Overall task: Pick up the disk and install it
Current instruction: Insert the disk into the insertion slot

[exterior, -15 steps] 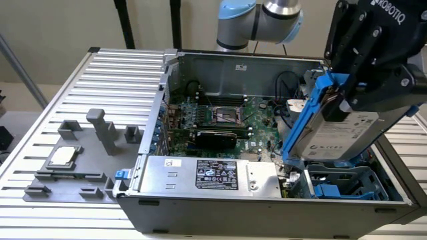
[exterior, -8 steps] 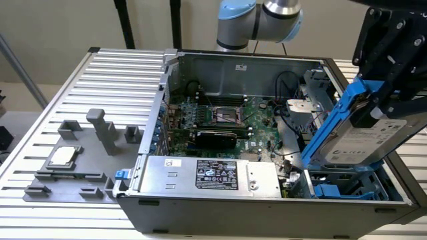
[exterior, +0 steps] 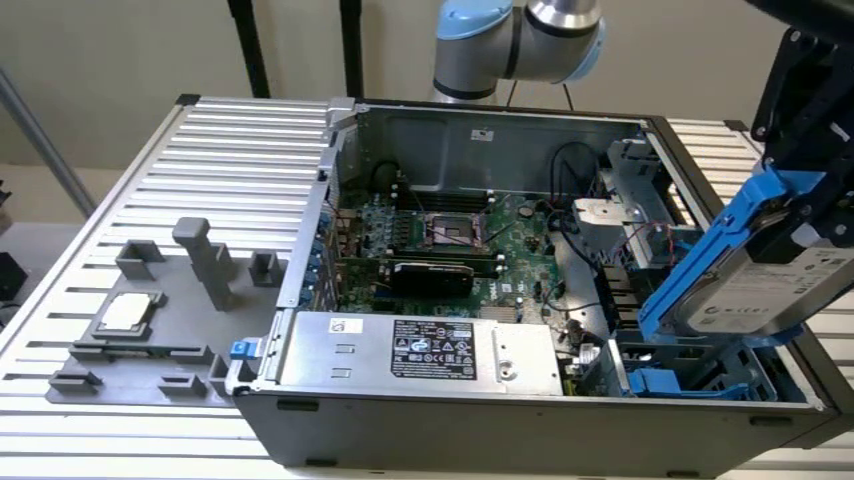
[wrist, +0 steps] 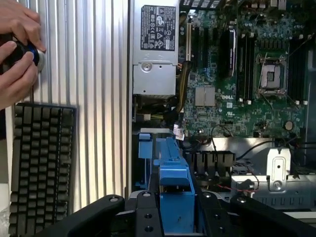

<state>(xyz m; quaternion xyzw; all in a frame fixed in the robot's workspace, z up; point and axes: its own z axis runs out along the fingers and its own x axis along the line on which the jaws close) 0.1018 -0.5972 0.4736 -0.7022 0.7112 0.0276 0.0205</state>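
Claw (wrist: 175, 219) pinches the flat silver-grey metal disk (exterior: 781, 285) with its white label and blue plastic side rails, one black finger on each side. The disk hangs tilted in the air over the drive-bay corner of the open grey computer case (exterior: 534, 425) (the exterior view's right), which sits on the ribbed metal worktop (exterior: 240, 150). A person's hand (wrist: 17, 49) is just beside a black keyboard (wrist: 39, 168).

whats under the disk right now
The disk, tilted in the tool, hangs over the open drive bay, where blue plastic fittings show. The bay floor directly beneath is open.
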